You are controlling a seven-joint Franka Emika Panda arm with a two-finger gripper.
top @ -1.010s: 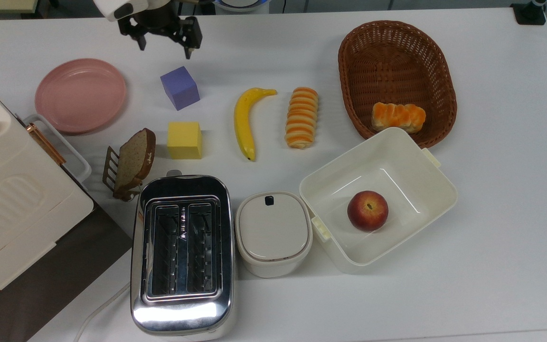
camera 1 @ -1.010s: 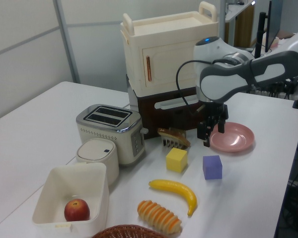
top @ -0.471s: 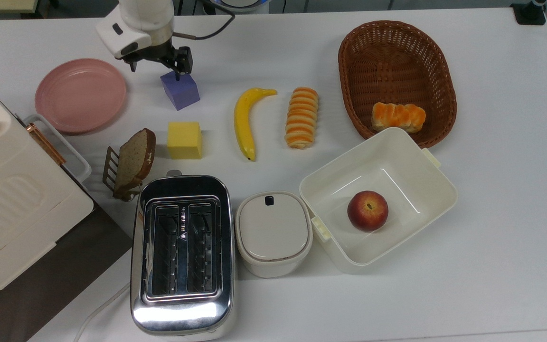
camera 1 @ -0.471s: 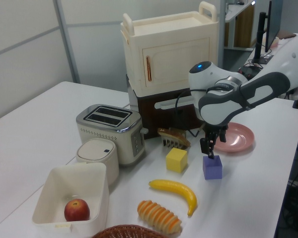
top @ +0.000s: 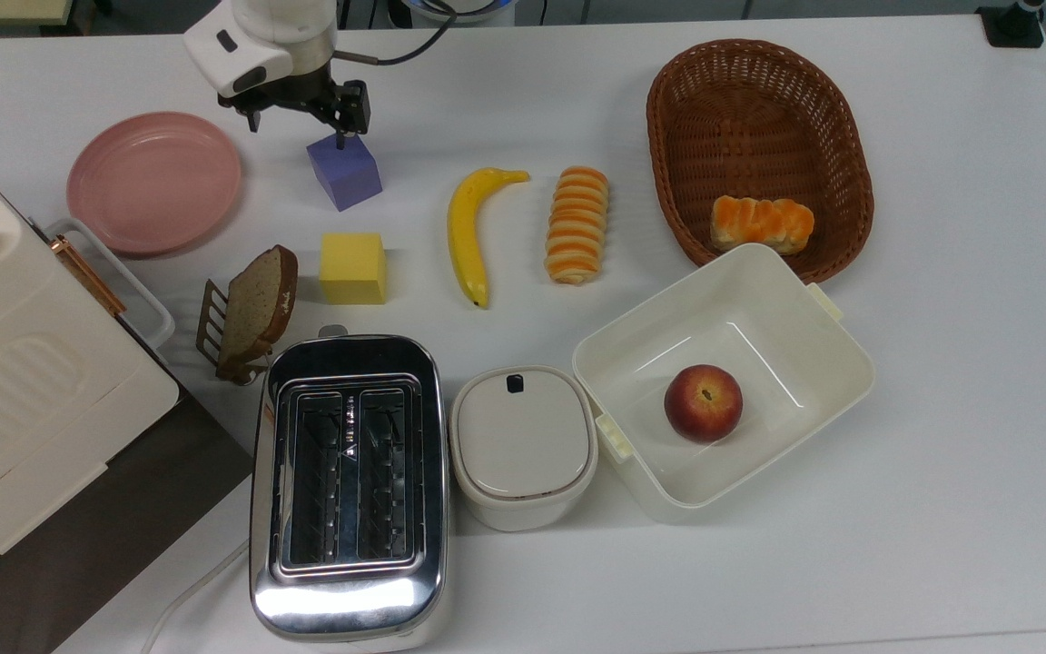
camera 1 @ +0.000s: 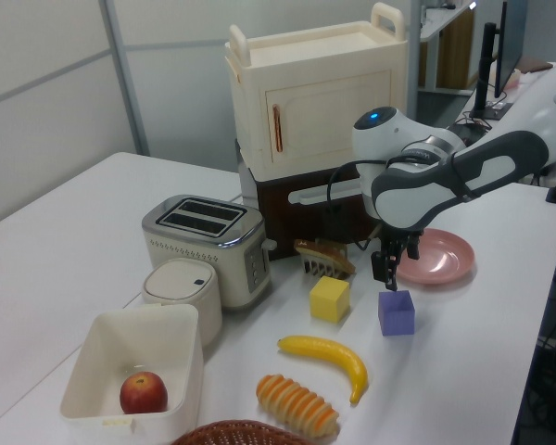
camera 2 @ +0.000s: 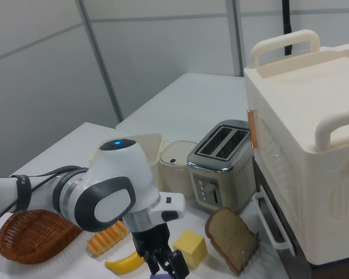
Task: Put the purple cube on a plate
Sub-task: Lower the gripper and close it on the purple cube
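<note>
**End effector over the purple cube, cube not yet lifted**

End effector (top: 298,124) hangs directly above the purple cube (top: 345,169), its fingers spread wide and one fingertip (top: 340,141) close to the cube's top edge; nothing is held. In the left view the end effector (camera 1: 389,271) sits just above the cube (camera 1: 396,312), which rests on the white desk (top: 941,227) beside the pink plate (top: 153,182) in the top view.

The cube looks matte, solid and stiff, probably light, with flat plain faces. I judge it unlikely to slip or crush. The best hold would be across two opposite side faces, near mid-height, with the fingers square to them.

Containers, largest first: the brown wicker basket (top: 759,150) holds one orange-striped bun (top: 762,223). The white square tub (top: 725,377) holds a red apple (top: 703,402). The pink plate holds nothing. The small white lidded pot (top: 523,445) is closed, so its contents cannot be told.
</note>
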